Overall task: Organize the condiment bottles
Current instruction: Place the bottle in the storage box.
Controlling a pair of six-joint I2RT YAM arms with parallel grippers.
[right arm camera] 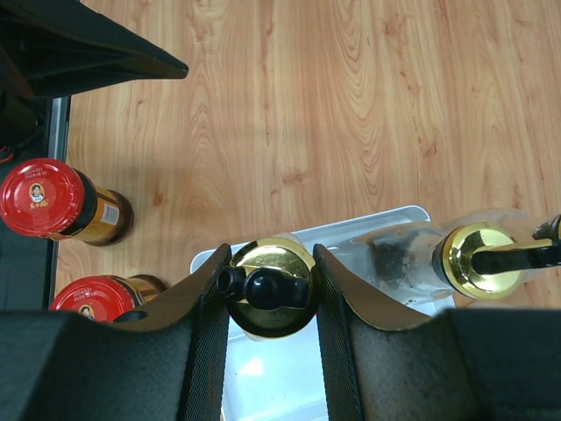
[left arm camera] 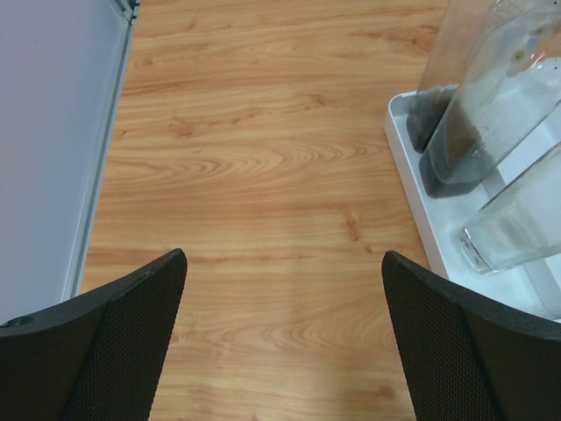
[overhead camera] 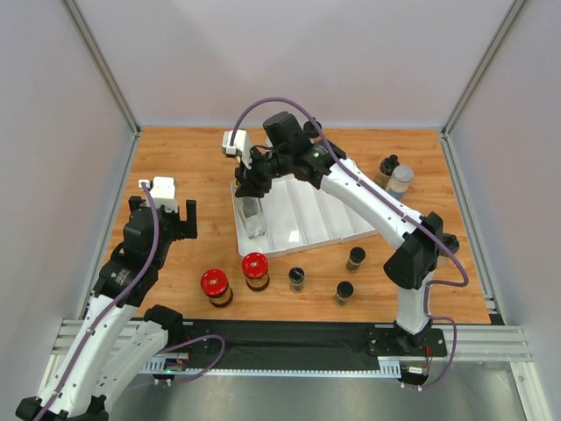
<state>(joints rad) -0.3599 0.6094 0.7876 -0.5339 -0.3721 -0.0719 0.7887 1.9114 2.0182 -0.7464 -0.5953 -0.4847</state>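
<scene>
My right gripper (right arm camera: 271, 256) is shut on the gold cap of a tall clear bottle (right arm camera: 270, 288), which stands upright in the left end of the white tray (overhead camera: 302, 230). From above, that bottle (overhead camera: 253, 219) stands under the right gripper (overhead camera: 252, 189). A second gold-capped bottle (right arm camera: 478, 260) with dark contents stands beside it in the tray. Two red-lidded jars (overhead camera: 215, 282) (overhead camera: 255, 266) and three black-capped jars (overhead camera: 297, 278) (overhead camera: 344, 290) (overhead camera: 356, 257) stand in front of the tray. My left gripper (left arm camera: 285, 338) is open over bare wood, left of the tray (left arm camera: 410, 167).
A dark jar (overhead camera: 387, 167) and a white-lidded clear jar (overhead camera: 401, 179) stand at the back right. Grey walls enclose the wooden table (overhead camera: 184, 167) on three sides. The left wrist view shows dark-bottomed bottles (left arm camera: 460, 132) at the tray's near end.
</scene>
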